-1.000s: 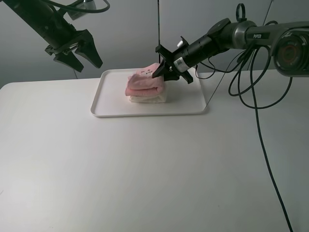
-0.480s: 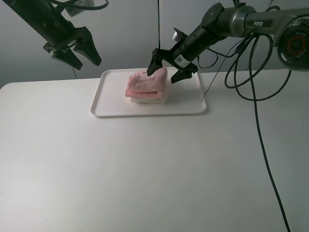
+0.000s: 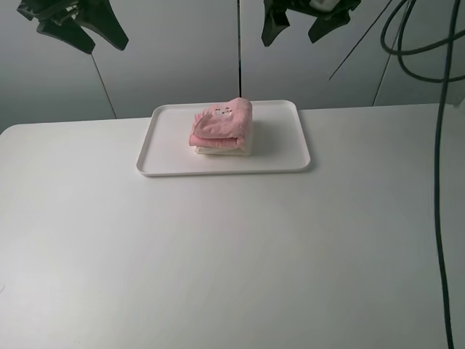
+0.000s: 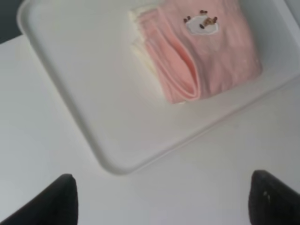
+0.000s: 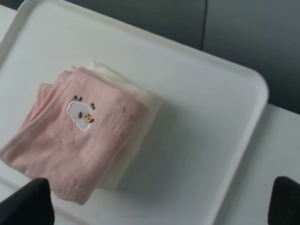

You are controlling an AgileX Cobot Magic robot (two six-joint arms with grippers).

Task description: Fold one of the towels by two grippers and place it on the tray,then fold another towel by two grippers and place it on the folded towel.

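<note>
While both arms hang high at the top edge of the exterior view, the left pincer and right pincer stand wide and empty, well above the worktop; the tray lies at the far side of it, with the pink towel folded on the cream towel.

From the left wrist, two dark fingertips stand far apart over the worktop beside the tray; the pink towel covers the cream towel.

From the right wrist, fingertips spread wide above the tray; the pink towel tops the cream towel.
</note>
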